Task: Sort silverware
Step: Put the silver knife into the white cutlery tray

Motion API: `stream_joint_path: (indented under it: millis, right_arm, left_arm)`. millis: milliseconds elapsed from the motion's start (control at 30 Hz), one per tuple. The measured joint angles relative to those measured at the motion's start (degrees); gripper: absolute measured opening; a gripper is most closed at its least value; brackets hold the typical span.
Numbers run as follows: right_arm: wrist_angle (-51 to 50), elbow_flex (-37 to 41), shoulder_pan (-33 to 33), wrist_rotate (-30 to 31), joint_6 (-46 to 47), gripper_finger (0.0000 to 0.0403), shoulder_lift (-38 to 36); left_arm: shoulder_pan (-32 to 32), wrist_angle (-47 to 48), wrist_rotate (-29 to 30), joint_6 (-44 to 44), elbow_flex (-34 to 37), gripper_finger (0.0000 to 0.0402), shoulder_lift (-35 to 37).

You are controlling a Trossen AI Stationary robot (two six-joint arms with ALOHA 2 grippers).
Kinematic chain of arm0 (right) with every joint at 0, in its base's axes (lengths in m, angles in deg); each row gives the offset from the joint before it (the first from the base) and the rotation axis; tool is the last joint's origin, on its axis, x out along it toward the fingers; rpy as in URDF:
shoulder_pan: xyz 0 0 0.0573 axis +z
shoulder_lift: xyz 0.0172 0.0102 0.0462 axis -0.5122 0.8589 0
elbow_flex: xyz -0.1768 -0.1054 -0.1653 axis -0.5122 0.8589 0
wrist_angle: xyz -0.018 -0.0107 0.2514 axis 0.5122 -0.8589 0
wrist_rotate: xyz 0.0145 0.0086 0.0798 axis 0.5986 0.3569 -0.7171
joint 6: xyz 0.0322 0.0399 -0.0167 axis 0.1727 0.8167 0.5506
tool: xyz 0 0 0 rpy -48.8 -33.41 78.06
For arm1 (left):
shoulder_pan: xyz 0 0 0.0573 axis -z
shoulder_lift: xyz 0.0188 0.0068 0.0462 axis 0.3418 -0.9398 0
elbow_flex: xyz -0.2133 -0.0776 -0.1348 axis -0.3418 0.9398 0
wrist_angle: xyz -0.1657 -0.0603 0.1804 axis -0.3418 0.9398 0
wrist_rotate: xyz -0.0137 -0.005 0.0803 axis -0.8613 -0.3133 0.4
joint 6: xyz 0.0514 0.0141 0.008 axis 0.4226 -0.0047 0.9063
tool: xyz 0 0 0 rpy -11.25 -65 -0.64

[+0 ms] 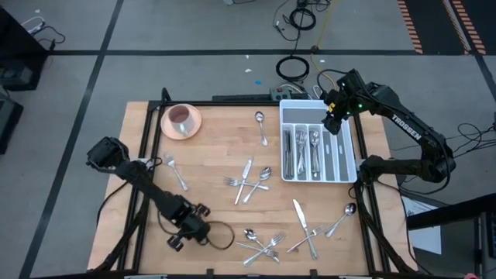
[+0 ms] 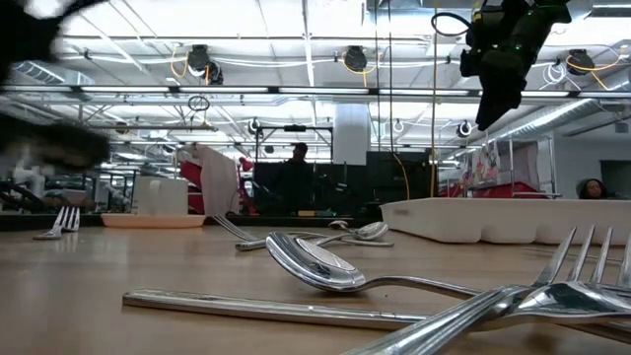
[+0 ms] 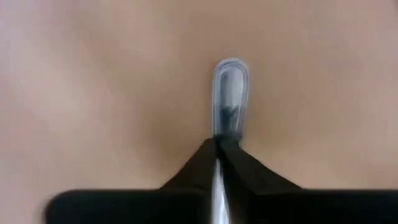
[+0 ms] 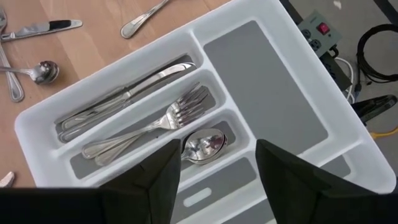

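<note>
The left gripper [image 3: 219, 144] is low over the wooden bench [image 1: 217, 147], near its front left edge. Its jaws are pinched together on the thin handle of one piece of silverware [image 3: 231, 94]. The rounded handle end sticks out past the jaw tips. Which kind of piece it is, I cannot tell.

The right gripper [image 4: 217, 163] hangs up in the air over the white tray [image 4: 261, 81] at the back right of the bench. Its jaws are apart and hold nothing. Right under the gap between them lies a spoon [image 4: 204, 144] in one slot of the tray. The next slot holds forks [image 4: 155, 121], and the slot after that holds knives [image 4: 127, 93]. The wide slot on the other side has nothing in it.

More silverware lies loose on the bench. A small heap [image 1: 249, 183] sits in the middle, another heap [image 1: 262, 245] sits near the front edge, and a few pieces [image 1: 318, 225] lie at the front right. One fork [image 1: 175, 171] lies at the left, and one spoon [image 1: 262, 128] lies near the back.

A pink cup [image 1: 180, 118] on its saucer stands in the back left corner.
</note>
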Motion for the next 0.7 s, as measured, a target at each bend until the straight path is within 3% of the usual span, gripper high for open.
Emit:
stream_joint_path:
  millis: [100, 567, 700]
  right_arm:
    - [0.0, 0.0, 0.0, 0.0, -1.3, 0.0201, 0.0]
    - [0.7, 0.0, 0.0, -0.1, -6.5, 0.0201, -0.1]
    - [0.6, 0.0, 0.0, -1.4, -6.8, 0.0201, -0.1]
  left_arm:
    - [-2.5, 3.0, 7.1, 0.2, -2.9, 0.0000, -0.2]
    - [-16.8, 10.1, 14.2, 2.8, -10.9, 0.0001, -0.2]
    - [-19.7, 11.7, 12.3, -6.6, -13.7, 0.0003, -0.1]
